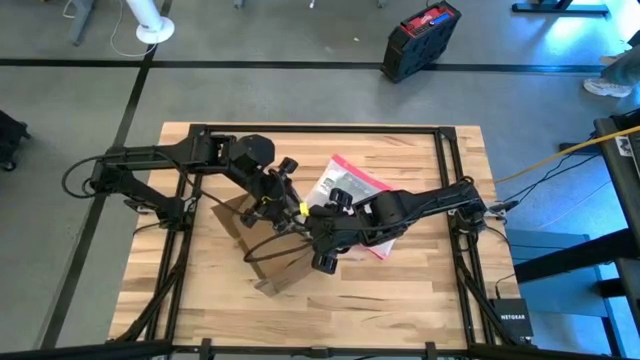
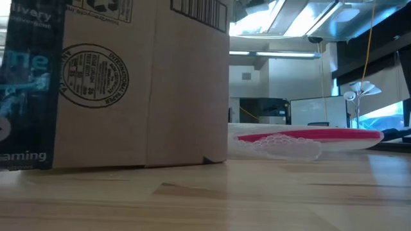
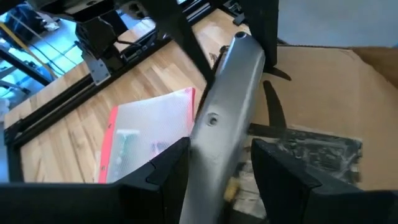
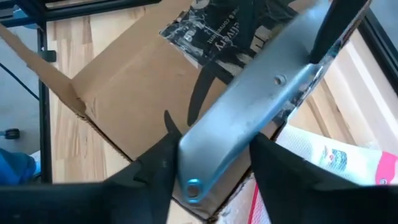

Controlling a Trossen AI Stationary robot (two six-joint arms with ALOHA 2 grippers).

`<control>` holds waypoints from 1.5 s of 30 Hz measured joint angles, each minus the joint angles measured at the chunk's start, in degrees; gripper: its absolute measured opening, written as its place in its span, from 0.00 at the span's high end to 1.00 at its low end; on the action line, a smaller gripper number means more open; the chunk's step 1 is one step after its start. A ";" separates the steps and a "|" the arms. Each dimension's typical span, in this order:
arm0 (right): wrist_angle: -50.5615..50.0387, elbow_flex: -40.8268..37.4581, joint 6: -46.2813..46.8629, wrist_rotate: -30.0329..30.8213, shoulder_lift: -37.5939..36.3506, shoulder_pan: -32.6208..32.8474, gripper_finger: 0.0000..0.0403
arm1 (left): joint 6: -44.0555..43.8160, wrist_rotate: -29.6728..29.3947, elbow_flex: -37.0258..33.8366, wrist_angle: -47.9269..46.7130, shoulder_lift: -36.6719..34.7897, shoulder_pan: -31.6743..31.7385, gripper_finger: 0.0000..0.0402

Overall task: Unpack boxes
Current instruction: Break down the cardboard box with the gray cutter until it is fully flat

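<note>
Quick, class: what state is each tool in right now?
Left tool: closed, holding the grey cutter.
Right tool: closed on the other end of the same grey cutter.

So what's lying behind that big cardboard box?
Behind the cardboard box, a clear plastic pouch with a pink-red edge lies flat on the table. The box hides anything directly behind it.

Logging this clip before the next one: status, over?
Left gripper shut on grey metal tool. Right gripper at the tool's other end. Brown cardboard box beneath both. Clear bubble pouch with red edge beside box, not blocking.
</note>
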 joint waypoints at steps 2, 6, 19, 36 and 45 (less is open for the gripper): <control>-0.08 0.00 -0.41 -0.03 0.00 -0.02 0.59 | 0.16 -0.66 0.00 -0.10 0.00 0.00 0.59; -0.47 0.00 -1.50 -0.08 0.00 -0.02 0.68 | -0.03 -0.62 0.00 -0.81 -0.04 0.27 0.59; -0.58 0.00 -3.44 -0.90 0.00 -0.07 0.69 | -0.99 -1.61 0.22 -7.14 -0.28 3.46 0.59; -0.76 0.11 -6.04 -1.44 -0.31 -0.02 0.69 | -3.01 1.81 0.09 -8.74 -0.15 4.72 0.65; -1.14 0.55 -7.77 -0.87 -3.45 0.07 0.69 | -5.75 3.85 0.00 -8.17 -0.07 5.20 0.66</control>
